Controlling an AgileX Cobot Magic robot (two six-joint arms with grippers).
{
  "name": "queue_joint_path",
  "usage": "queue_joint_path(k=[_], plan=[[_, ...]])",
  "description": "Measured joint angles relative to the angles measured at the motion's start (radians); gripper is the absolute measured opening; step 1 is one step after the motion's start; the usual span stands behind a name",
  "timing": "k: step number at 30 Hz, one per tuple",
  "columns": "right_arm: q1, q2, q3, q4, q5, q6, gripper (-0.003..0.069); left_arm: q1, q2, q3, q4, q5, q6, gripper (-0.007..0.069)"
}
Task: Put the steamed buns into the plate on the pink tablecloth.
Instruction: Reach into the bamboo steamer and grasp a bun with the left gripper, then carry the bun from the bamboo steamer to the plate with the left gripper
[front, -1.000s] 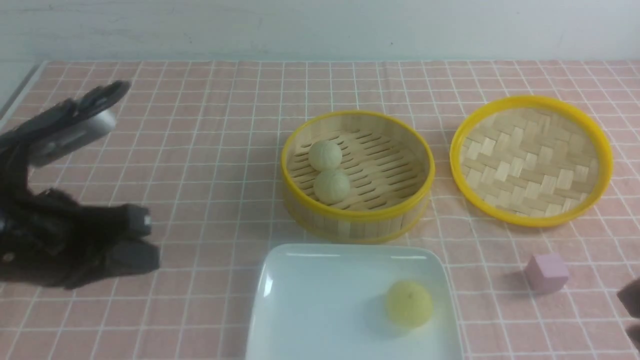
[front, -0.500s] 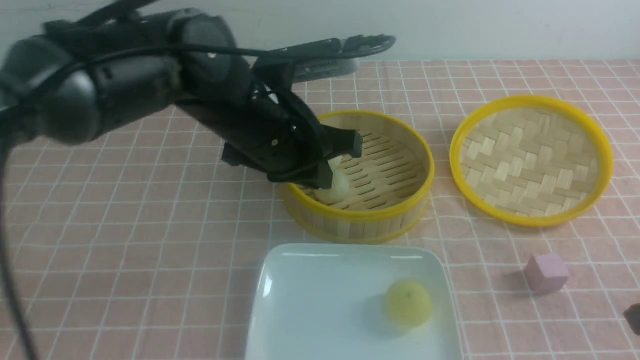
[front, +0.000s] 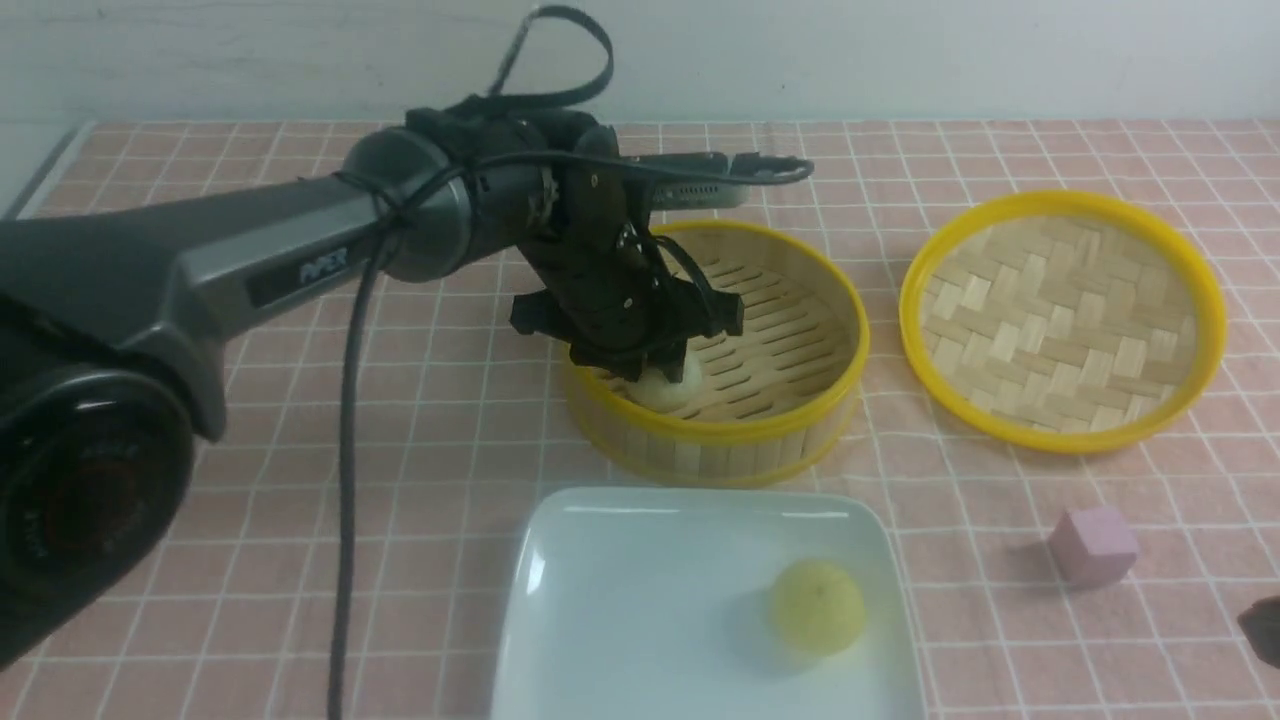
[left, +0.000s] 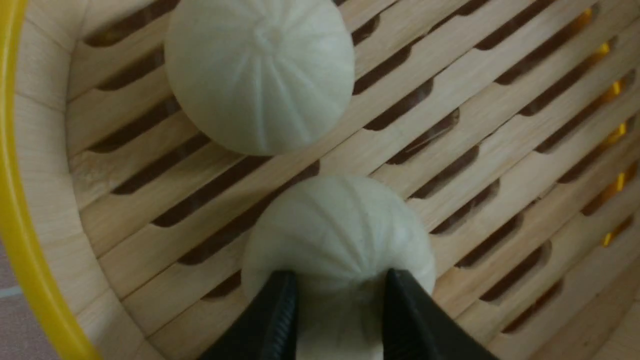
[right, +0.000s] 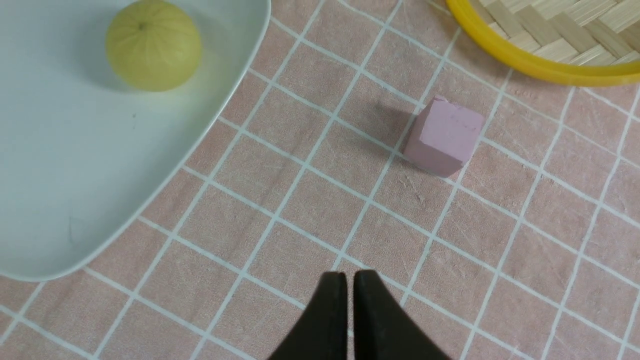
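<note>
Three buns — yellow bun (front: 818, 606) on plate (front: 600, 610), two in steamer (front: 790, 425); left end effector (left: 339, 275) clamps a pale bun (left: 335, 220), right end effector (right: 349, 280) closed.

light: soft, even, fairly bright, from above and right of plate (front: 700, 512) | front view: hazy, low contrast; white glare streaks on plate's far rim; left arm (front: 90, 480) left of plate blurred | shadows: faint; pink cube (front: 1093, 545) casts one toward plate | wrist views: sharper; pale steamed bun (left: 340, 225) pleats crisp

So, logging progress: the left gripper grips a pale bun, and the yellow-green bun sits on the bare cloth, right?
No: the yellow-green bun lies in the plate, as the front view shows. The left gripper does grip a pale bun.
</note>
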Motion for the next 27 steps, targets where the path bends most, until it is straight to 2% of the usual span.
queue_joint_path(k=[3,5,9,13,16,22,27], plan=[[0.0,0.0,0.001,0.002,0.0,0.0,0.0018,-0.009,-0.008,-0.002,0.008,-0.002,-0.06,0.0065],[0.0,0.0,0.001,0.002,0.0,0.0,0.0019,-0.023,-0.034,-0.002,0.018,0.008,-0.066,0.0033],[0.0,0.0,0.002,0.005,0.0,0.0,0.0023,-0.07,-0.147,-0.001,0.065,0.078,-0.068,0.0024],[0.0,0.0,0.002,0.005,0.001,0.0,0.0027,-0.121,-0.302,0.002,0.132,0.219,-0.069,0.0024],[0.0,0.0,0.002,0.017,0.003,0.0,0.0027,-0.162,-0.384,0.081,0.148,0.293,-0.069,0.0024],[0.0,0.0,0.002,0.025,0.003,0.0,0.0037,-0.258,-0.309,0.273,0.115,0.225,-0.077,0.0026],[0.0,-0.001,0.002,0.028,0.003,0.0,0.0042,-0.288,-0.231,0.303,0.064,0.142,-0.11,0.0038]])
